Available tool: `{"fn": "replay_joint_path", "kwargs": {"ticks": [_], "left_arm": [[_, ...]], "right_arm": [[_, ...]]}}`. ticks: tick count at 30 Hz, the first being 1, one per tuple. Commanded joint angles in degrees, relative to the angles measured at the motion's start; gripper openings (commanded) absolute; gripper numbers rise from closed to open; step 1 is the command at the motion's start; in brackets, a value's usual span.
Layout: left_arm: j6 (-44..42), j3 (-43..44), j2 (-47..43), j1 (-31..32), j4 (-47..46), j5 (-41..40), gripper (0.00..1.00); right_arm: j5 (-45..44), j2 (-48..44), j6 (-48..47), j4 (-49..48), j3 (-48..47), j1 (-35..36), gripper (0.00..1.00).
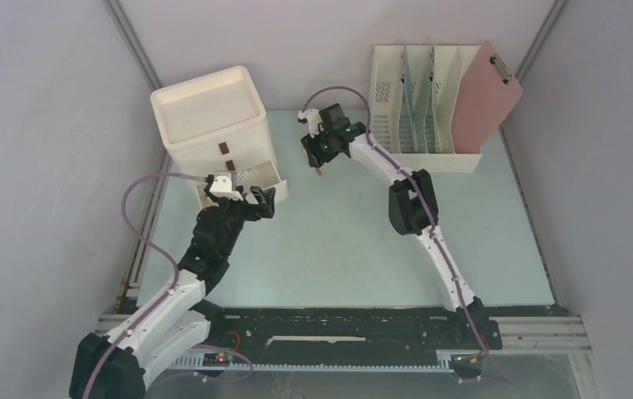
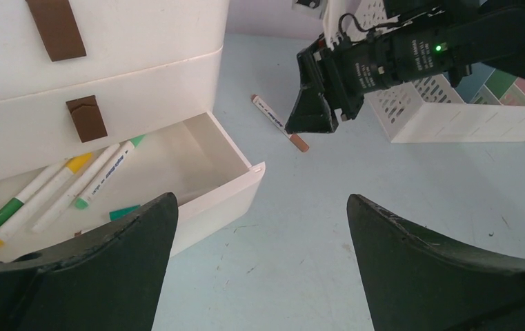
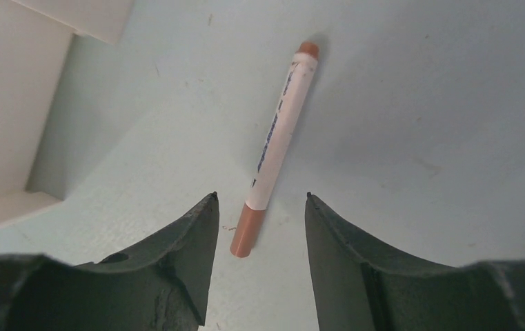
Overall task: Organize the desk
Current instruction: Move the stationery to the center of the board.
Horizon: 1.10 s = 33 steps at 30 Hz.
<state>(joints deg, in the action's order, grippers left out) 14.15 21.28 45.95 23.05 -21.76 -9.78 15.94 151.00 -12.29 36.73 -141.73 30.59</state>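
The pale mint-green desk (image 1: 338, 249) carries a white marker with a brown cap (image 3: 273, 148), lying flat to the right of the drawer; it also shows in the left wrist view (image 2: 280, 124). My right gripper (image 3: 260, 196) is open and low over it, one finger on each side of the capped end, not closed on it. In the top view the right gripper (image 1: 315, 158) sits right of the drawer unit. My left gripper (image 1: 264, 202) is open and empty, by the front right corner of the open bottom drawer (image 2: 197, 148). That drawer holds several markers (image 2: 101, 176).
The cream drawer unit (image 1: 213, 116) stands at the back left. A cream slotted file rack (image 1: 417, 108) with a pink clipboard (image 1: 486, 100) stands at the back right. A black slotted rail (image 1: 338, 320) runs along the front edge. Grey walls enclose three sides.
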Motion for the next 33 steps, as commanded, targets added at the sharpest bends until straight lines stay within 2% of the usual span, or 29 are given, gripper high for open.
{"fn": "replay_joint_path", "kwargs": {"ticks": [1, 6, 14, 20, 26, 33], "left_arm": [[1.22, -0.24, 0.24, -0.37, -1.58, 1.00, 1.00], [1.47, -0.38, -0.07, -0.32, -1.62, 1.17, 1.00], [1.84, -0.89, -0.14, -0.35, -2.05, 1.53, 1.00], [1.84, -1.18, -0.86, -0.37, -2.01, 1.28, 1.00], [1.67, -1.21, -0.60, -0.31, -2.00, 1.02, 1.00], [1.49, -1.24, -0.50, -0.30, -2.04, 0.82, 1.00]], "right_arm": [[-4.83, 1.17, 0.98, 1.64, -3.87, 1.40, 0.55], [-7.45, 2.20, -0.64, 3.59, -5.07, 1.57, 0.50], [-6.29, 3.93, -3.45, 6.24, -7.87, 1.88, 0.40], [-5.37, 4.17, -3.97, 6.93, -8.30, 1.78, 0.43], [-12.08, 4.34, -11.53, 5.47, -5.62, 3.88, 0.44], [-13.34, 5.44, -15.08, 6.35, -5.95, 5.03, 0.42]]}}
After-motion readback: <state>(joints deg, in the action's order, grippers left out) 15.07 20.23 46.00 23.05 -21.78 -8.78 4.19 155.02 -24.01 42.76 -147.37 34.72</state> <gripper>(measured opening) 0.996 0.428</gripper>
